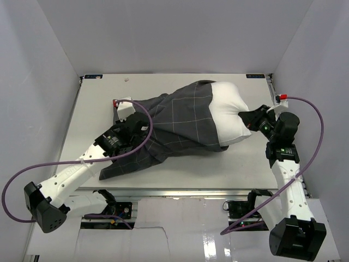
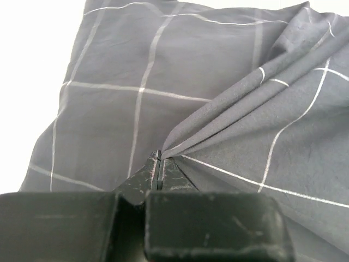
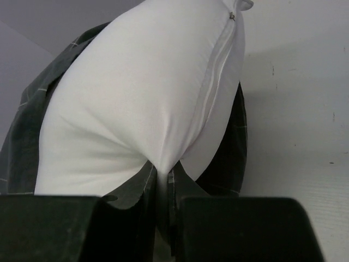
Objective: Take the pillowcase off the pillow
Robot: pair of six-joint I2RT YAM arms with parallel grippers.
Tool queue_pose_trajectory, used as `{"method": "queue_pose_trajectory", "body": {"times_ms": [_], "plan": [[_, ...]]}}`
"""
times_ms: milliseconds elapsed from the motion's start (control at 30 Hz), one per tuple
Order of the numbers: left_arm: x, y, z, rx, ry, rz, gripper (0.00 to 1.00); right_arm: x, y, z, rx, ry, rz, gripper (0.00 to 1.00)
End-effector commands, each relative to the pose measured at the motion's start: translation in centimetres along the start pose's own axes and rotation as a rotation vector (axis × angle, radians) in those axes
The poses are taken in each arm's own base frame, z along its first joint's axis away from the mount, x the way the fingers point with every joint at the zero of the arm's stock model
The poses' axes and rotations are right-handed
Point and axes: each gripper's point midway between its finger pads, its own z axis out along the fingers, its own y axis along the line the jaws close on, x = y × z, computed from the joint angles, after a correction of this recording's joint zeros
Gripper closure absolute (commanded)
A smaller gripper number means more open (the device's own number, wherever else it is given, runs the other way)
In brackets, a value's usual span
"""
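White walls are enclosing the pale table (image 1: 229, 169). Above it, the left gripper (image 2: 159, 162) is pinching a gathered fold of the charcoal windowpane pillowcase (image 2: 136, 98), jaws pressed together, likely to drag it off leftward. The right gripper (image 3: 163, 177) is clamping the bare end of the white pillow (image 3: 142, 98), seemingly anchoring it. Above the table, the pillow is held up roughly half uncovered.

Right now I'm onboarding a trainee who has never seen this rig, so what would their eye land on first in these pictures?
The plump white pillow bulging half out of the dark grid-lined pillowcase above the table stands out first. The right fingers pinch the pillow's bare end on the right, while the left fingers clamp a fold of the pillowcase on the left, drawing tight creases.
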Motion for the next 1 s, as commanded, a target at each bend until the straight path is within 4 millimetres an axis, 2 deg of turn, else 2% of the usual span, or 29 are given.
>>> {"method": "queue_pose_trajectory", "body": {"times_ms": [0,133,200,367,400,467,500,567,600,633,700,767,800,833,867,900,967], "plan": [[-0.8,4.2,1.1,-0.190,-0.053,0.059,1.00,-3.9,0.7,-0.3,-0.037,-0.138,-0.056,0.92],[-1.3,5.0,2.7,-0.199,-0.024,0.055,1.00,-4.9,1.3,-1.0,-0.064,-0.149,-0.054,0.92],[-1.1,4.7,3.3,-0.170,0.003,0.053,1.00,-5.7,1.3,-1.3,-0.073,-0.155,-0.036,0.92],[-1.7,6.1,5.5,-0.169,0.064,0.011,1.00,-6.6,1.3,-2.2,-0.115,-0.134,-0.015,0.92],[-2.4,7.3,6.2,-0.189,0.060,-0.024,1.00,-6.7,1.4,-2.3,-0.119,-0.135,-0.020,0.92],[-2.2,8.2,7.0,-0.188,0.079,-0.037,1.00,-6.8,1.4,-2.4,-0.121,-0.135,-0.029,0.92],[-2.7,9.7,7.5,-0.226,0.070,-0.062,1.00,-6.7,1.5,-2.4,-0.125,-0.132,-0.030,0.92],[-2.4,11.2,8.2,-0.258,0.094,-0.074,1.00,-6.7,1.3,-2.2,-0.124,-0.127,-0.027,0.92],[-2.5,13.0,8.5,-0.301,0.098,-0.094,1.00,-6.9,1.3,-2.1,-0.124,-0.128,-0.031,0.92],[-2.4,13.8,8.6,-0.318,0.101,-0.106,1.00,-7.0,1.3,-2.1,-0.125,-0.129,-0.032,0.92],[-2.7,15.1,8.6,-0.328,0.088,-0.133,1.00,-7.1,1.5,-2.2,-0.128,-0.133,-0.038,0.92],[-3.1,14.5,8.4,-0.274,0.072,-0.134,1.00,-7.4,1.8,-2.2,-0.141,-0.139,-0.052,0.92],[-4.1,13.7,7.8,-0.209,0.033,-0.123,0.94,-7.3,2.3,-2.4,-0.169,-0.132,-0.060,0.92],[-4.4,12.8,7.5,-0.149,0.022,-0.123,0.82,-6.8,2.5,-2.4,-0.191,-0.124,-0.060,0.92],[-5.4,10.2,6.5,0.008,-0.001,-0.128,0.67,-7.0,3.0,-2.5,-0.223,-0.137,-0.061,0.92],[-5.2,9.1,6.0,0.078,0.009,-0.118,0.32,-6.7,3.3,-2.5,-0.243,-0.126,-0.057,0.92],[-5.1,7.0,4.7,0.201,0.035,-0.126,0.19,-6.2,2.9,-2.3,-0.237,-0.121,-0.046,0.92]]}}
